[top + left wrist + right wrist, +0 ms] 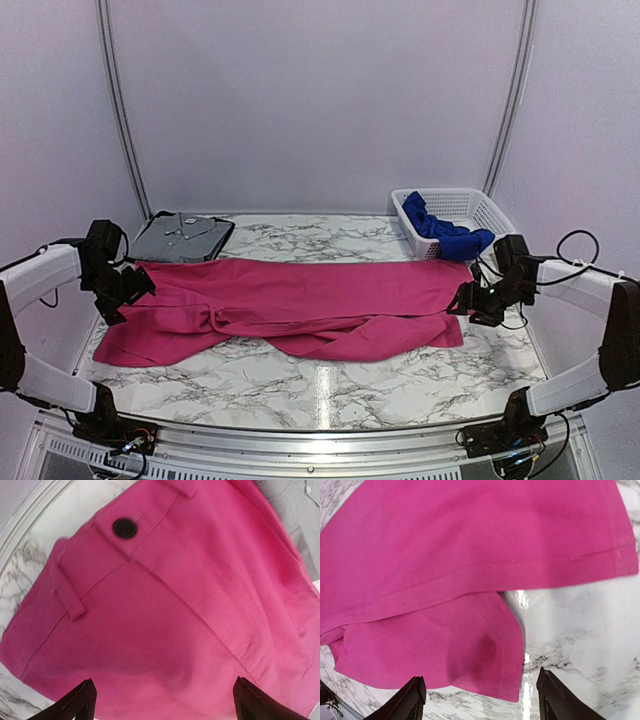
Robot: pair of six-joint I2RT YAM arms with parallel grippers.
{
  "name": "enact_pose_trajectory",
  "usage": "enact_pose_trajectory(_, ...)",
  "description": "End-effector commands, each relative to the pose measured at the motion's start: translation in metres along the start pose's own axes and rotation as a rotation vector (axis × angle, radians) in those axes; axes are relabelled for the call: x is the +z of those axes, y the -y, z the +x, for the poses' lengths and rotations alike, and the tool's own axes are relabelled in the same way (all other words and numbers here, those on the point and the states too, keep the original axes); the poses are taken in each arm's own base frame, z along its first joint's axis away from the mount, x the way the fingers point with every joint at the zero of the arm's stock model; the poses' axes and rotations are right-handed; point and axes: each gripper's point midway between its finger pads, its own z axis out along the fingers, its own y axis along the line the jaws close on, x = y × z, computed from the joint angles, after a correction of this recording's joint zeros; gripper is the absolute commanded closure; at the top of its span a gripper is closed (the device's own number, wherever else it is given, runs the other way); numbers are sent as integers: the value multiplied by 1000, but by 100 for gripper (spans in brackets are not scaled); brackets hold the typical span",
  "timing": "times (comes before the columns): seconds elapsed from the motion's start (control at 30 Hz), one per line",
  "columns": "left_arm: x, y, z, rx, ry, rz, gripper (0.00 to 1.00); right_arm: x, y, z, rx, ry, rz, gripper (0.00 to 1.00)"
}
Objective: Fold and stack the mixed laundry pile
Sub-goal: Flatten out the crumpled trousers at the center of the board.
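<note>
In the overhead view the magenta-pink garment point(300, 300) lies stretched across the middle of the marble table point(320, 395), from the left side of the frame almost to the right side. It looks like a pair of trousers, with one leg folded partly over the other in the lower centre.

The left gripper point(140, 285) is at the left end of this garment, at the waist. In the left wrist view its two fingers point(80, 705) stand in the lower corners of the frame, wide apart. Between them there is only the pink cloth lying below, and nothing is pinched. A black button point(125, 527) and a belt loop point(70, 597) show in the upper left.

The right gripper point(463, 298) is at the right end, by the leg hems. In the right wrist view its fingers point(555, 700) are also apart at the bottom of the frame. They are above the hem and the bare marble and have hold of nothing.

The royal blue garment point(445, 235) hangs crumpled in the white mesh basket point(470, 205) at the upper right. A grey shirt point(182, 238) lies folded on a dark tray point(158, 216) at the upper left, just beyond the pink waist.
</note>
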Motion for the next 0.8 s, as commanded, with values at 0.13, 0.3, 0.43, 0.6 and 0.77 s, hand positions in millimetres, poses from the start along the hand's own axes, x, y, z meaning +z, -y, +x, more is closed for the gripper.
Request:
enact_pose_trajectory(0.13, -2, -45, 63, -285, -167, -126, 1, 17, 20, 18, 139, -77, 85, 30)
enact_pose_trajectory(0.3, -8, -63, 75, -375, -146, -192, 1, 23, 29, 37, 228, -90, 106, 32)
enact_pose_trajectory(0.43, -3, -79, 85, -429, -159, -272, 1, 27, 25, 43, 282, -57, 89, 31)
enact_pose_trajectory(0.6, 10, -88, 94, -389, -195, -375, 1, 40, 25, 58, 300, -101, 102, 31)
enact_pose_trajectory(0.77, 20, -92, 95, -366, -230, -447, 2, 48, 28, 70, 305, -119, 130, 36)
